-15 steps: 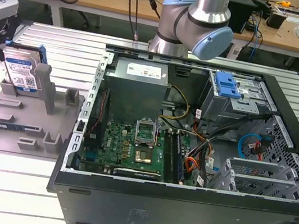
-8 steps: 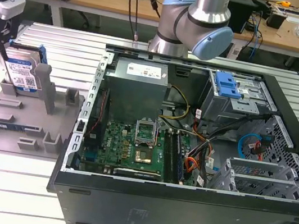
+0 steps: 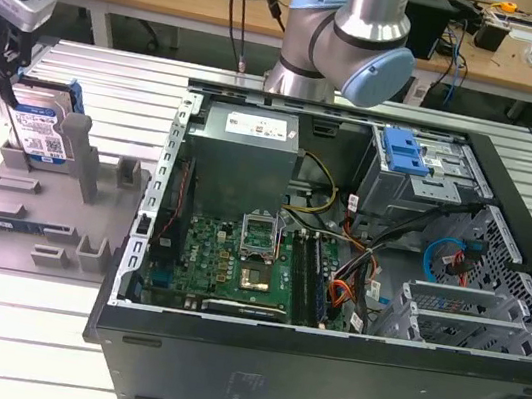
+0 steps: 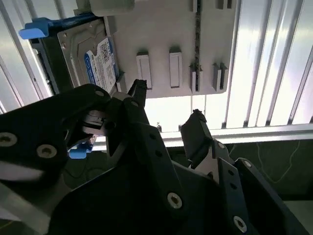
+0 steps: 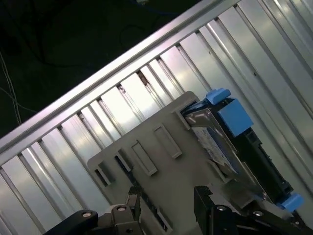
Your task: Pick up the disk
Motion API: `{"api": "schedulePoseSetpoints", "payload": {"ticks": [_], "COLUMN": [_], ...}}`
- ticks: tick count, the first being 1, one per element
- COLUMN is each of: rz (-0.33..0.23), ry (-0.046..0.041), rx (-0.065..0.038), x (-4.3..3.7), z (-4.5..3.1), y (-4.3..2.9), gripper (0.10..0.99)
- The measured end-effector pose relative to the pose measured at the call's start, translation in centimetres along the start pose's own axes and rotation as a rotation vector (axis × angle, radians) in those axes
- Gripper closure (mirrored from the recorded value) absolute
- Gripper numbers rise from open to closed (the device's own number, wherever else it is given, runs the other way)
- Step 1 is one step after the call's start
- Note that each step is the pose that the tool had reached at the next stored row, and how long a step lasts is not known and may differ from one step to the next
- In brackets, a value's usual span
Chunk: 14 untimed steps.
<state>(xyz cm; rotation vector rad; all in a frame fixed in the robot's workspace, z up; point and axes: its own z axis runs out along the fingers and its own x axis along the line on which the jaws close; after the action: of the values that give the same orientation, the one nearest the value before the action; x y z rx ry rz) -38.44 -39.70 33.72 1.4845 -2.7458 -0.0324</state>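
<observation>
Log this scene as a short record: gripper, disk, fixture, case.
gripper: open, empty, over the fixture beside the disk
disk: standing on edge in the fixture, not gripped
fixture: grey slotted plate on the ribbed table
case: open, to the exterior view's right of the fixture

Slatted table (image 3: 23, 328) — fixture plate (image 3: 31, 213), computer case (image 3: 317, 390).

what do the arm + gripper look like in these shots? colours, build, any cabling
The arm is a silver metal tube with rounded light-blue joint caps; black cables hang beside it. The black two-finger gripper has matte, angular linkage fingers fastened with round silver screws and tapering to narrow tips. No markings can be seen on it.
</observation>
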Motion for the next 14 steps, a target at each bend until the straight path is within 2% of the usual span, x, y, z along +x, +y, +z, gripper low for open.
{"api": "schedulePoseSetpoints", "payload": {"ticks": [7,11,12,14], "rz": [-0.127,-0.248,-0.285,-0.323], "ry": [-0.0004,0.009,0.0141,0.0186], "rx": [0.017,0.023,0.026,0.028], "x": [0.0,0.0,0.0,0.0], "z": [0.16,0.28,0.32,0.36], "y": [-0.01,-0.01,0.0,-0.01], "gripper": [0.529,0.529,0.529,0.529]}}
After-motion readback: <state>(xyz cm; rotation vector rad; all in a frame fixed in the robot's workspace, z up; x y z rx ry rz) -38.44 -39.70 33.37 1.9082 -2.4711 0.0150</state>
